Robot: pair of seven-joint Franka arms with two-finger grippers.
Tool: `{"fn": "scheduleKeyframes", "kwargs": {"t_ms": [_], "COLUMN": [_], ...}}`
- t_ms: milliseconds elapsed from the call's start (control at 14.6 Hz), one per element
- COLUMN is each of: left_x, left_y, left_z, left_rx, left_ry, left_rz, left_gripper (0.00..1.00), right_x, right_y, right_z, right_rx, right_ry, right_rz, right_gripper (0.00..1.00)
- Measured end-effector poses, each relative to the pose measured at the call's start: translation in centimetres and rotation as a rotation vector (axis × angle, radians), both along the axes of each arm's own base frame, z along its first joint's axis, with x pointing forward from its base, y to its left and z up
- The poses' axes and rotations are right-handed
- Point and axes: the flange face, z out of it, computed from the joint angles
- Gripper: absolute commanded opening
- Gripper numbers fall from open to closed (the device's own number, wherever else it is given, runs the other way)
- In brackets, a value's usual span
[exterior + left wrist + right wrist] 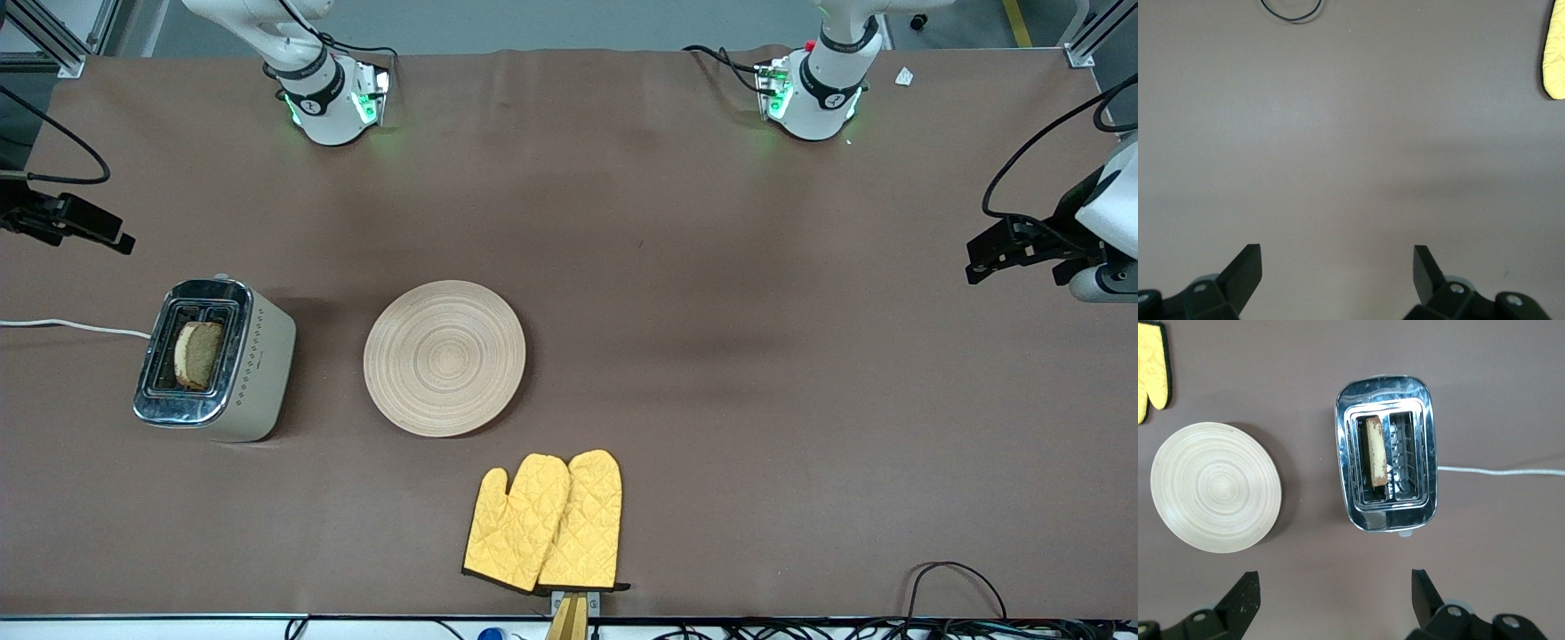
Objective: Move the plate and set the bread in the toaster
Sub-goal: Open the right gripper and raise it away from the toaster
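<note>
The toaster [267, 356] stands toward the right arm's end of the table. The bread [197, 354] stands upright in its slot on the plate's side, which also shows in the right wrist view [1375, 450]. The plate [444, 358] lies empty on the table beside the toaster and also shows in the right wrist view [1216, 487]. My right gripper [123, 242] is open and empty, up over the table's edge at the right arm's end; its jaws show wide apart [1336, 581]. My left gripper [975, 267] is open and empty over bare table at the left arm's end [1338, 257].
A pair of yellow oven mitts [547, 524] lies nearer to the front camera than the plate. The toaster's white cord [71, 326] runs off the table's end. A black cable loop [951, 578] lies at the front edge toward the left arm's end.
</note>
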Motion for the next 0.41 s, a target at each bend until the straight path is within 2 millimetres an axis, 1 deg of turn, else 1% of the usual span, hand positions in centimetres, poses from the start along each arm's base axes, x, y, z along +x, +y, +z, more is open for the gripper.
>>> {"fn": "scheduleKeyframes", "kwargs": {"t_ms": [206,412], "left_x": [0.0,0.0], "left_y": [0.0,0.1], "left_z": [0.0,0.0], "left_rx": [0.0,0.0], "left_ry": [-0.001,-0.001], "left_rz": [0.0,0.001], "left_gripper": [1.0,1.0], "right_x": [0.0,0.0], "right_y": [-1.0,-1.6], "right_z": [-0.1,-0.1], "right_rx": [-0.005,-0.037], "right_ry": [-0.008,-0.01], "right_rz": [0.081,0.147], "right_gripper": [1.0,1.0]}}
